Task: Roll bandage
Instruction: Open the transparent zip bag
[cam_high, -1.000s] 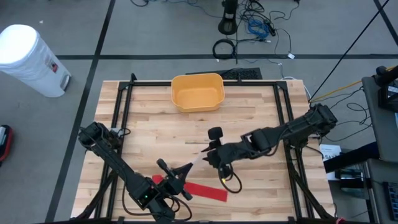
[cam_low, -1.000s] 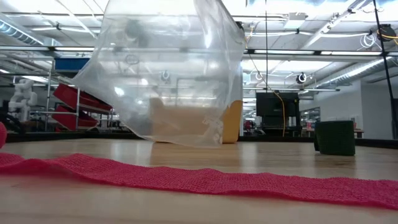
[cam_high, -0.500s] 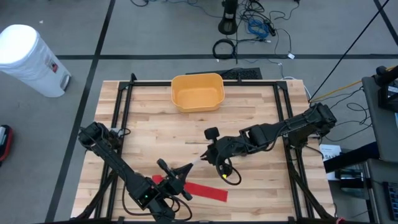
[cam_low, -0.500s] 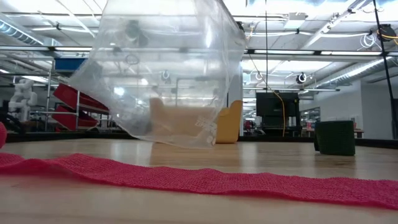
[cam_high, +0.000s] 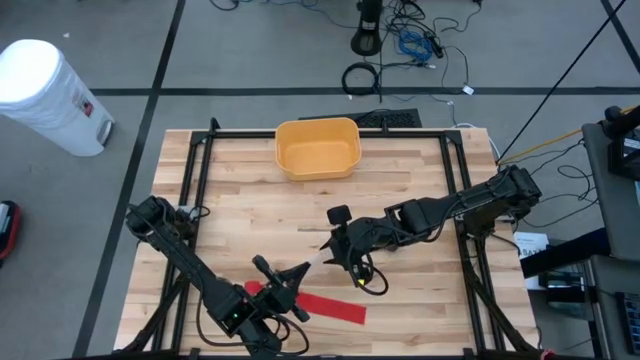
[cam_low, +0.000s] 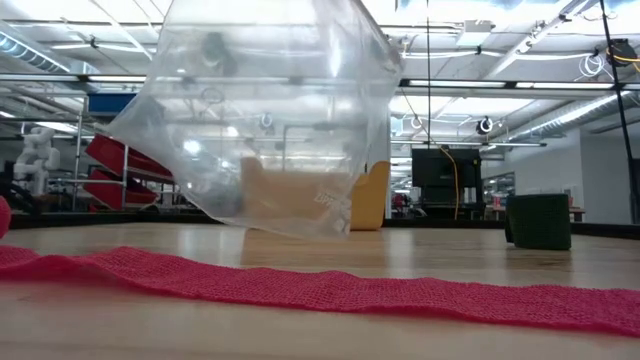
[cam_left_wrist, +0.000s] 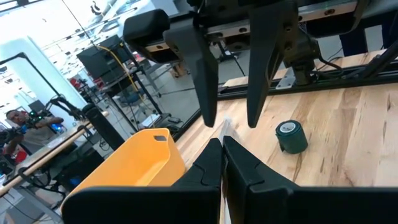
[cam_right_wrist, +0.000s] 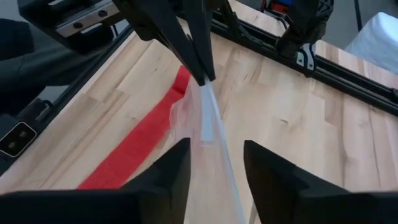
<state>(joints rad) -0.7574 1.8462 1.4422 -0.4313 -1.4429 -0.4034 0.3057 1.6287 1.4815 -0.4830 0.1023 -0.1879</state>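
Note:
A clear plastic bag (cam_low: 270, 110) hangs over the middle of the table, with my left gripper (cam_left_wrist: 222, 155) shut on its top edge. My right gripper (cam_right_wrist: 214, 180) is open. Its two fingers (cam_left_wrist: 202, 74) stand on either side of the same edge (cam_right_wrist: 208, 121), just beyond the left fingertips, and touch nothing that I can see. A red bandage strip (cam_high: 322, 306) lies unrolled and flat on the near part of the table, below the left arm. A dark green bandage roll (cam_left_wrist: 290, 135) stands on end on the wood farther right. My left gripper pinches the bag's top edge (cam_right_wrist: 203, 84) between its two fingertips. The fingers lie about level and point toward the far right, along that edge. The bag hangs below them; whether its lower end (cam_low: 290, 225) touches the table I cannot tell.
A yellow bin (cam_high: 318, 147) stands at the far edge, in the middle. Black frame rails (cam_high: 195, 190) run along the table's left and right sides. The green roll (cam_low: 540, 221) is to the right in the low view.
My right gripper has turned a little toward the table's left, over the bag's edge. The bag has swayed, and its lower corner has shifted sideways. The left gripper has kept still, and so has the red strip.

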